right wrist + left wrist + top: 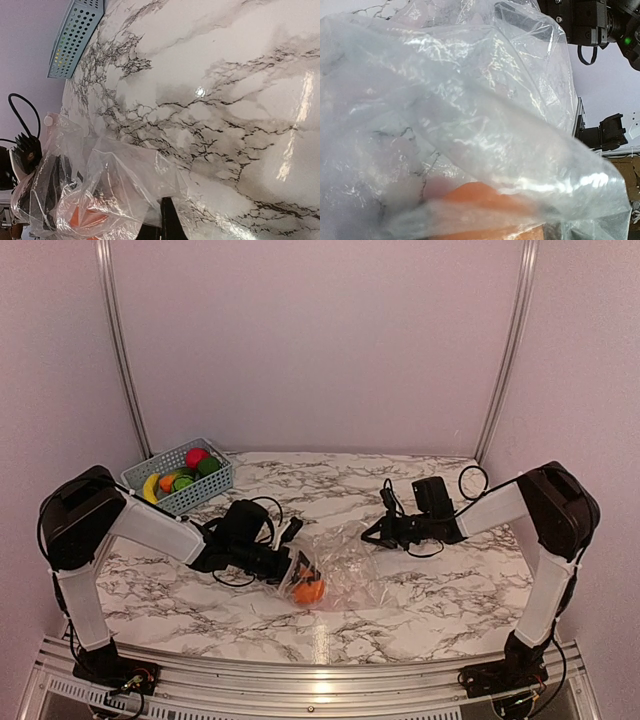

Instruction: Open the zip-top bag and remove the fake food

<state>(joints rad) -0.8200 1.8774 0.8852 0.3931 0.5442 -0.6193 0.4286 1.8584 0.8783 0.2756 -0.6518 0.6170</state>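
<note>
The clear zip-top bag [345, 562] lies crumpled mid-table between both arms. My left gripper [297, 568] reaches into its left end. An orange piece of fake food [308, 590] sits right at its tip, and the jaws are open. In the left wrist view the plastic [470, 100] veils everything, with the orange piece [485, 197] low in the middle and my fingers hidden. My right gripper [372, 533] is shut, pinching the bag's right edge. In the right wrist view its black fingers [169, 217] meet on the plastic film [130, 175].
A blue lattice basket [212, 492] stands at the back left, holding more fake food [190, 468]: banana, red, green and orange pieces. It shows in the right wrist view as a perforated wall [75, 37]. Arm cables loop near both wrists.
</note>
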